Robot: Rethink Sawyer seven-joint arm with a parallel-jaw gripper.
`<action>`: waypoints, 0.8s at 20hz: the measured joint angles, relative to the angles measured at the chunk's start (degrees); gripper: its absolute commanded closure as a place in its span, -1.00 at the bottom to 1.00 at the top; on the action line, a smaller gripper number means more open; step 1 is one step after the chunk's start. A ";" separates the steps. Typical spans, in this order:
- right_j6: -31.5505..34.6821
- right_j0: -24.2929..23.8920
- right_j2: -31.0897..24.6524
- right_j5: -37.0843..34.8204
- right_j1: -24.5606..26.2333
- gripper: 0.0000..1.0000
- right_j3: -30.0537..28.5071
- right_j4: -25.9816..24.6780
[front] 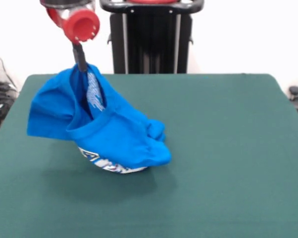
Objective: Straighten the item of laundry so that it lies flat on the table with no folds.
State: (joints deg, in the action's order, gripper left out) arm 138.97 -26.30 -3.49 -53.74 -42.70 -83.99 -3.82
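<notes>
Green table [228, 148] before a white wall [238, 34]; gripper [81, 64] jaws pinch the shirt [114, 134], lifting it, bottom clear of the felt.

a red, round end cap [81, 25] with a few small dark holes in its face shows at the arm's wrist, under a curved red and grey housing [60, 9] cut off by the top edge. a thin black gripper [80, 58] stem runs down from the cap, its tips hidden. behind stands the black pedestal [151, 42], a tall column with pale vertical strips, topped by a black rounded plate [151, 6] with a red base on it.
</notes>
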 measured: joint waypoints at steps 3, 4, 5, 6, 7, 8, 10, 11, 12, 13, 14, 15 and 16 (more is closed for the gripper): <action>0.00 -0.62 -0.01 -0.45 -0.14 1.00 1.94 0.19; 0.00 -0.92 0.00 -0.45 -0.13 1.00 2.66 0.18; 0.00 -1.19 0.00 -0.45 -0.13 1.00 3.25 0.18; 0.00 -1.53 0.01 -0.45 -0.14 1.00 3.96 0.18; 0.00 -1.89 0.00 -0.47 -0.14 1.00 4.70 0.17; 0.00 -2.23 0.00 -0.56 -0.17 1.00 5.40 0.18; 0.00 -3.26 0.00 -0.90 -0.43 1.00 7.03 0.17; 0.00 -3.69 0.00 -1.03 -0.58 1.00 7.58 0.17; 0.00 -4.17 0.00 -1.04 -0.78 1.00 8.03 0.18; 0.00 -4.66 0.01 -1.04 -0.98 1.00 8.38 0.17; 0.00 -5.03 0.02 -1.04 -1.13 1.00 8.50 0.17; 0.00 -5.40 0.02 -1.04 -1.29 1.00 8.63 0.18; 0.00 -5.82 0.08 -1.04 -1.55 1.00 8.58 0.10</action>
State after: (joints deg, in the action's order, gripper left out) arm 138.97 -32.12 -3.40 -54.78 -44.25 -75.41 -3.72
